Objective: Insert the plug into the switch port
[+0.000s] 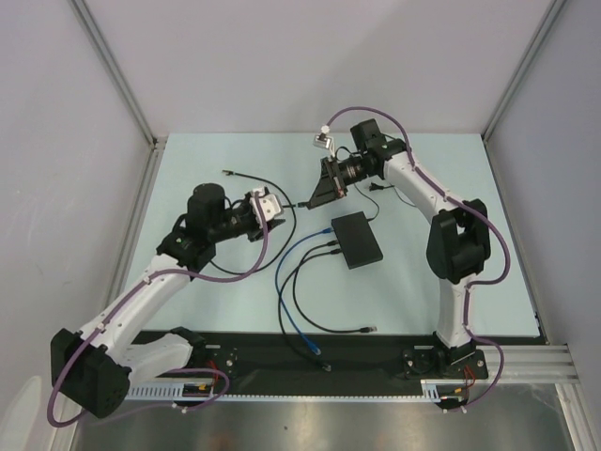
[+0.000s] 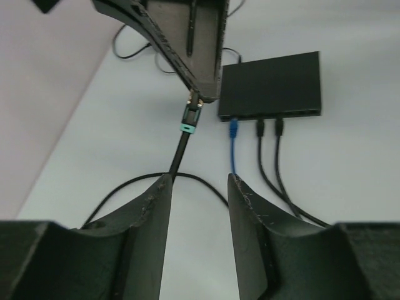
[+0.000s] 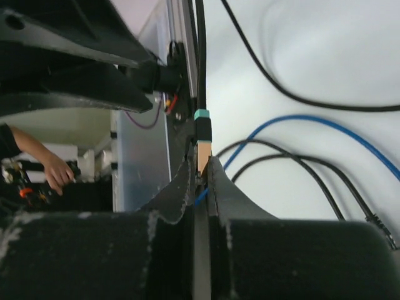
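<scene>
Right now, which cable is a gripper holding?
The cable with the teal-collared plug, pinched in the right gripper; the blue cable and two black cables sit in the switch.

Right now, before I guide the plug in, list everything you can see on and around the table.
flat matte-black rectangular switch box: one, black, lying on the table between the two arms.
blue cable: one, blue, plugged into the switch's edge and trailing towards the arm bases.
thin black cables: two, black, plugged in beside the blue one.
black cable with teal-collared plug: one, black and teal, with the plug beside the switch and not inserted.
pale blue-green table: one, under everything.
right gripper: one, black, shut on the plug.
left gripper: one, black, open, facing the plug and holding nothing.
</scene>
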`<state>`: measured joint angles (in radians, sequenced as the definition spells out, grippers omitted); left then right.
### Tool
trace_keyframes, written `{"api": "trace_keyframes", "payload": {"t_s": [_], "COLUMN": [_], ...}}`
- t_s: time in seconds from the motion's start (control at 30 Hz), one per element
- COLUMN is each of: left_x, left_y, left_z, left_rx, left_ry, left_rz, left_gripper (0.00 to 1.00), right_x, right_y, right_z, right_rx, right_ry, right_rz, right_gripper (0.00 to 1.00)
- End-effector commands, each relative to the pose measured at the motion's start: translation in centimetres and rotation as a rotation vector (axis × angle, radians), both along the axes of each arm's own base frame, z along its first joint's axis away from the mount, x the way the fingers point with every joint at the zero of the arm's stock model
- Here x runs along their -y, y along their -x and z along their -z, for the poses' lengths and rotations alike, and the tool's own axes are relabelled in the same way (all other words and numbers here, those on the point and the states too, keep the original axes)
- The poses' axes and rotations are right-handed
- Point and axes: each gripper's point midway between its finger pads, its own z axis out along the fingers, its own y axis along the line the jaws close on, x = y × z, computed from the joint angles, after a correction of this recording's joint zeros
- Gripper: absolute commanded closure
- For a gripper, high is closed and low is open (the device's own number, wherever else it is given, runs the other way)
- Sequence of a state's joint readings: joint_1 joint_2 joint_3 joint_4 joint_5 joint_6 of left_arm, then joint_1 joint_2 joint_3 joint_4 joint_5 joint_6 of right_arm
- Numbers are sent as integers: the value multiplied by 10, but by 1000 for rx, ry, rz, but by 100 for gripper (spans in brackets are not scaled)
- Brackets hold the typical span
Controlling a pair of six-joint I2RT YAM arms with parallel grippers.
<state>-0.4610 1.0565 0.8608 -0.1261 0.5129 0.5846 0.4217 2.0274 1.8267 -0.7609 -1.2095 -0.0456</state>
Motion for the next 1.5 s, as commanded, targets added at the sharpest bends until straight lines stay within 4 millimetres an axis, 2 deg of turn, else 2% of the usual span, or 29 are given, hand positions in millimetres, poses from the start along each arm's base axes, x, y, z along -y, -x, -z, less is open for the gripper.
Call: {"api": "trace_keyframes", "payload": {"t_s": [0.0,0.2,0.33,0.73,1.0,1.2,1.47], "left_x": [17,19,20,19,21,25,28], "left_y": [29,18,14,17,11,13,18], "left_z": [3,0,-5,-20,-4,6,16], "left_rx": [-131,-22,32,207,206,160,150], "left_ry": [58,1,-10,-24,-81,-95,-117], "left_rz": [146,186,199,240,244,264,290], "left_gripper": [55,62,64,64,66,70,69], "right_x": [6,3,2,-2,-5,-6,-7], "right_y": [19,37,48,53,54,58,60], "right_z": [-19,-22,-18,-19,-26,-27,-29], "right_rx": [161,190,193,154,144,140,139], "right_ry": [-26,-31,-11,-16,-32,-36,-41], "right_rz": [-61,-112,-141,-139,-138,-145,-149], "right_gripper": [100,100,100,100,100,100,100]}}
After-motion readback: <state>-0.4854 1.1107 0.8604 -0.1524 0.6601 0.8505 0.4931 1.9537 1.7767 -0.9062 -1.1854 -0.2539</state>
